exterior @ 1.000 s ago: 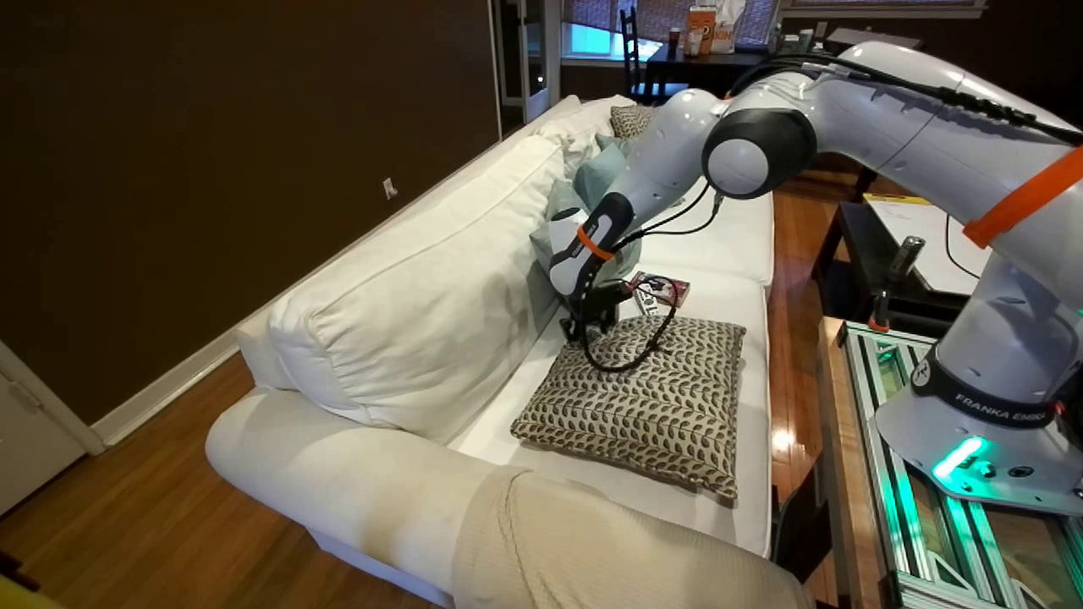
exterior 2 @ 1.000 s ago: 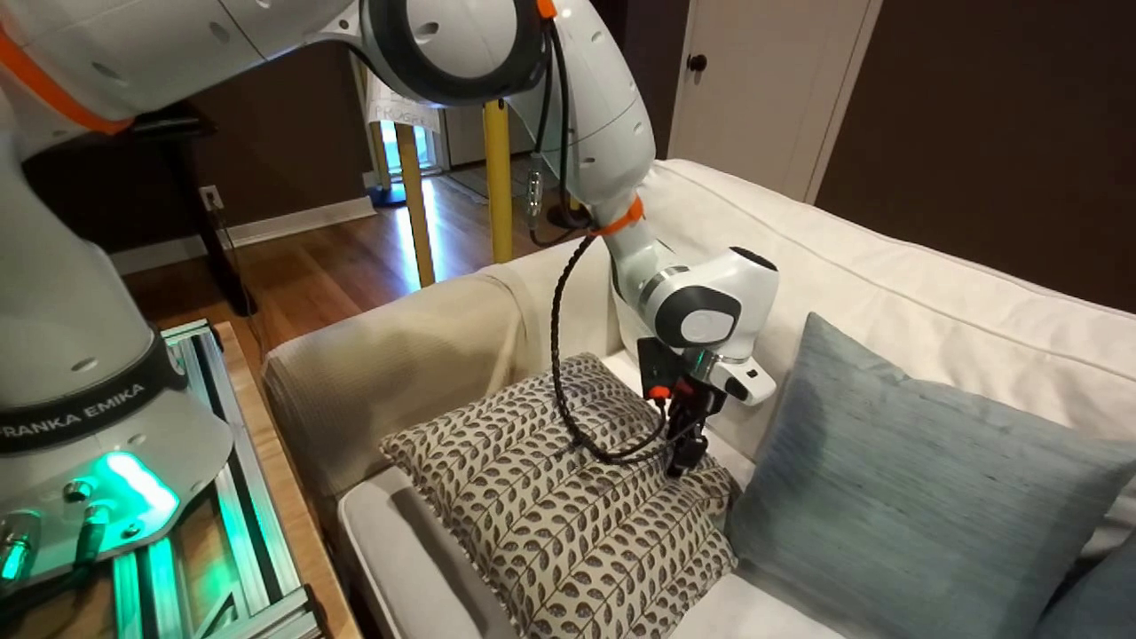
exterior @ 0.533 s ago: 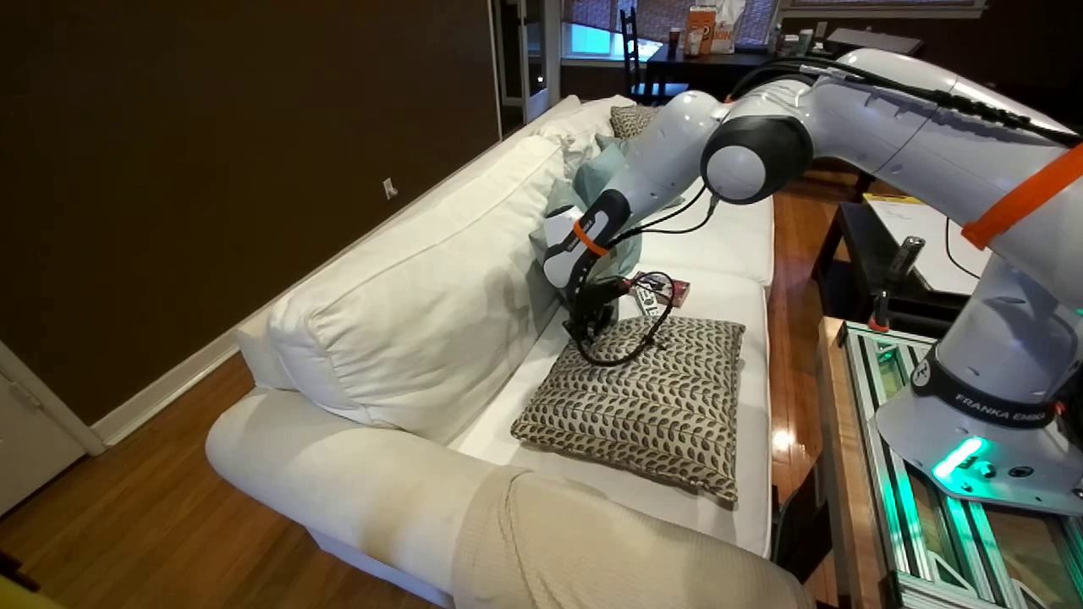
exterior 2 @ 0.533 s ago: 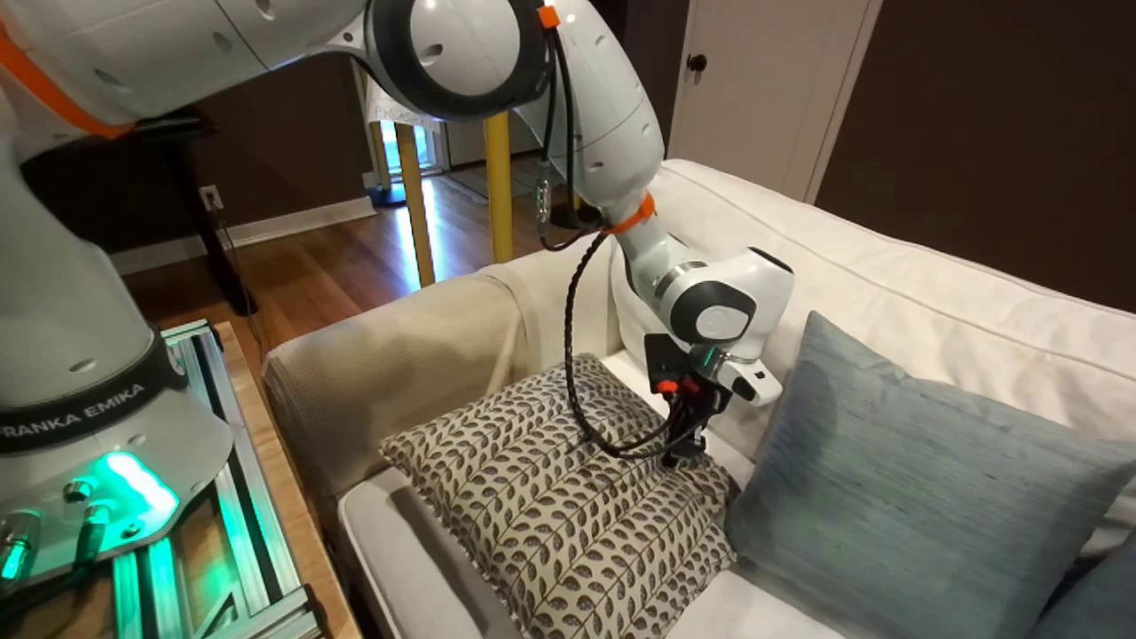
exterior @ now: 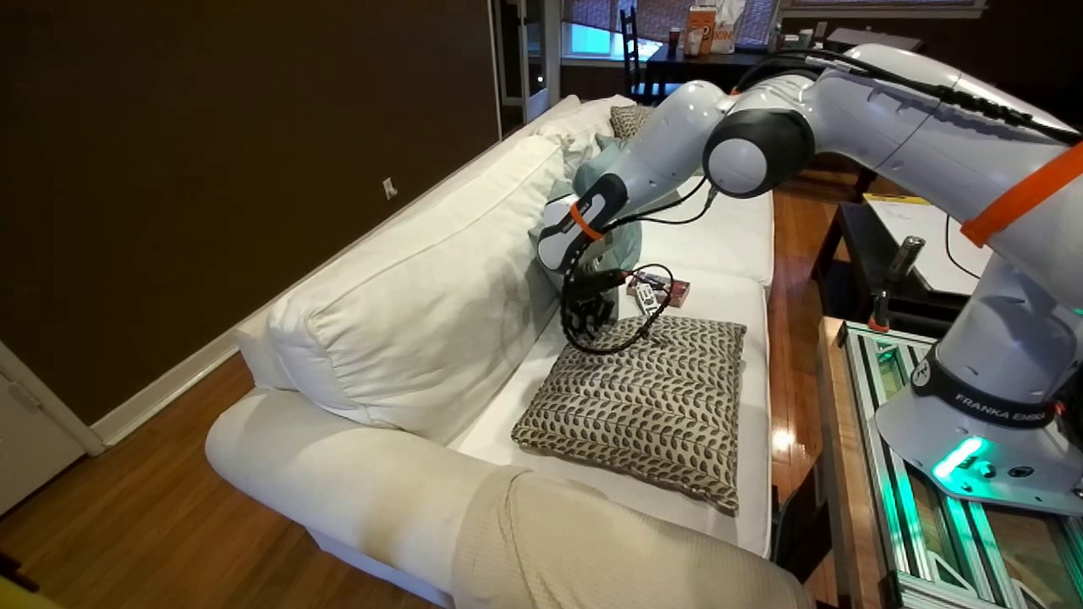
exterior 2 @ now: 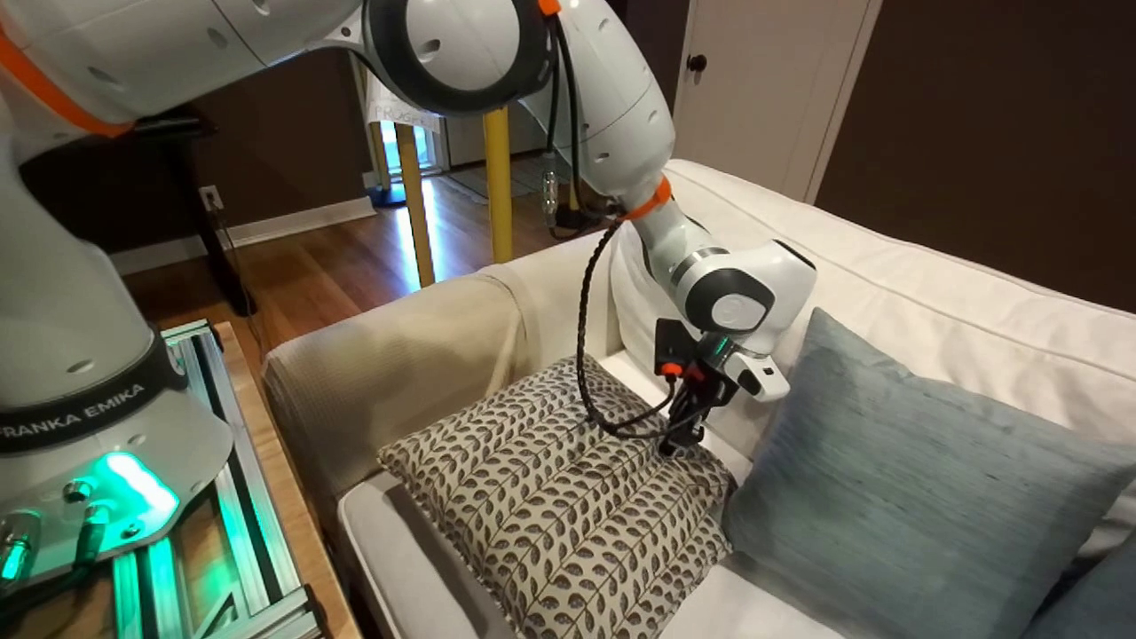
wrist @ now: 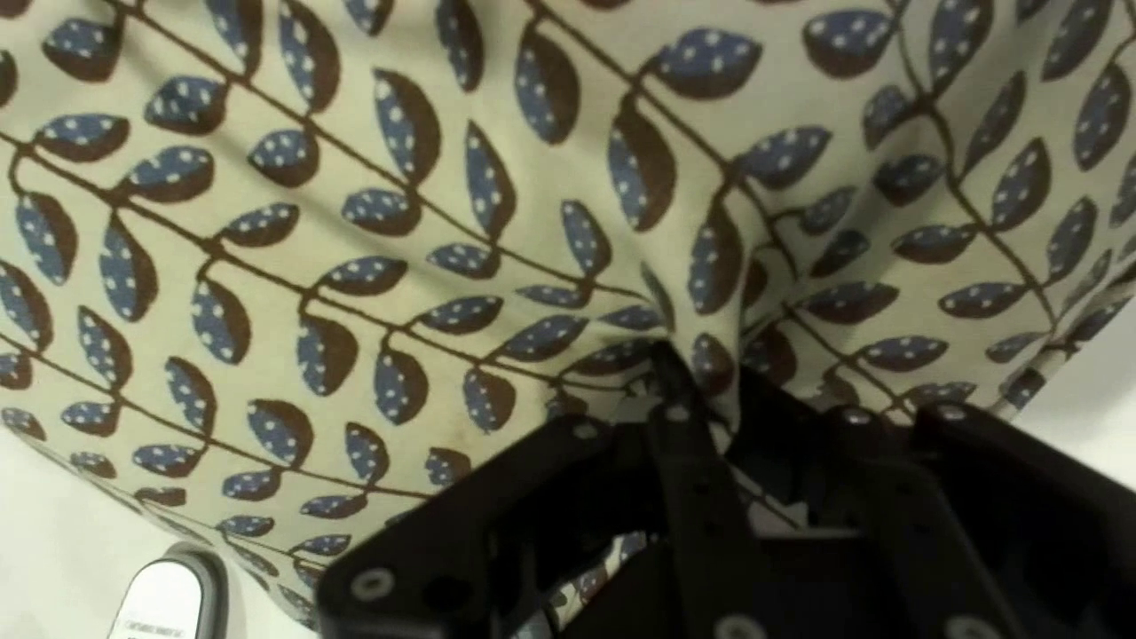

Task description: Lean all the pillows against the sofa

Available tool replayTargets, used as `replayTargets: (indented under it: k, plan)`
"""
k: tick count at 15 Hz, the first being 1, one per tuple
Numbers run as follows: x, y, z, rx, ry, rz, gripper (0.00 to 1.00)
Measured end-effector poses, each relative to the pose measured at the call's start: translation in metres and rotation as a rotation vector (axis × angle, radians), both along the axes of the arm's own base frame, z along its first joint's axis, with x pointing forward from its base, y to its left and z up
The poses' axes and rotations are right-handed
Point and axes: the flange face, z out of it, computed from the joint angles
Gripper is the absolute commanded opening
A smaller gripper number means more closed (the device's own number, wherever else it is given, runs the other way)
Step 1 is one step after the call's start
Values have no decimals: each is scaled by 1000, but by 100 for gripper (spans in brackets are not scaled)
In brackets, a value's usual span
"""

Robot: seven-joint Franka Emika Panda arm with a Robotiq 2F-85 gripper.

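Claw (wrist: 712, 371) tight on a fold of patterned pillow (wrist: 497, 257) (pinch clear only in wrist view)

A long white sofa (exterior: 338, 457) carries the things. On it a leaf-patterned pillow (exterior: 643, 414) lies broadly flat, its cloth gathered into a fold in the wrist view. From that pillow, in an exterior view, a remote control (exterior: 646, 296) lies near at twelve o'clock, together with a flat reddish book or box (exterior: 681, 294), too small to tell which. The big back cushion (exterior: 415, 296) rises at ten; a ribbed beige cover (exterior: 609, 550) drapes the arm at six. Well apart at twelve sits another patterned pillow (exterior: 628, 121). In an exterior view a blue pillow (exterior 2: 923, 497) tilts against the sofa's back at three, just beside the leaf-patterned pillow; part of a second blue pillow (exterior 2: 1096, 595) shows just past three.
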Motion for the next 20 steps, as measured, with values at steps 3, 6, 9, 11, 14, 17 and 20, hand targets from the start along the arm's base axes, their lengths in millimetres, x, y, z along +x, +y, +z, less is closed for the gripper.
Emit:
replayTargets:
  k: [3, 6, 9, 11, 14, 17, 20]
  plan:
    - [4, 3, 15, 22, 7, -11, 2]
    - [8, 7, 34, 47, 16, -15, 2]
    - [9, 12, 52, 79, 32, -24, 2]
    - [10, 16, 61, 104, 39, -33, 2]
    - [11, 21, 71, 144, 33, -32, 2]
    - [13, 32, 79, 159, 15, -10, 2]
    - [14, 49, 90, 137, -33, 23, 2]
